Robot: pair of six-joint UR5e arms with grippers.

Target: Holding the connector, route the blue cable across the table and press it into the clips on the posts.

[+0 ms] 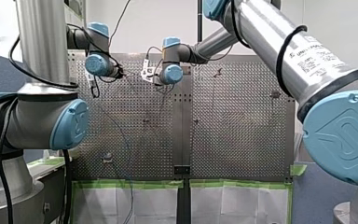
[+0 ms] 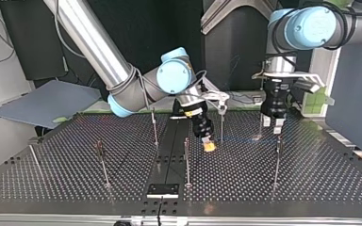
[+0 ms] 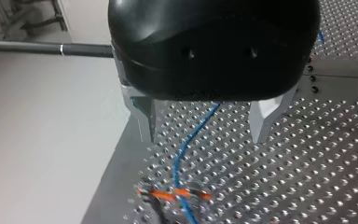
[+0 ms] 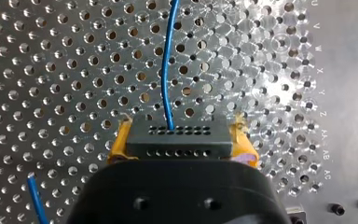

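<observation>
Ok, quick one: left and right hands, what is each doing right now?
The left hand is open; the blue cable passes between its fingers, ungripped.
The right hand is closed on the connector.

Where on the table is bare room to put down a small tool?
In the top view, bare table lies right of the right-hand post and left of the left-hand post. The middle is crowded: posts, my right pincer with the connector, blue cable.
</observation>
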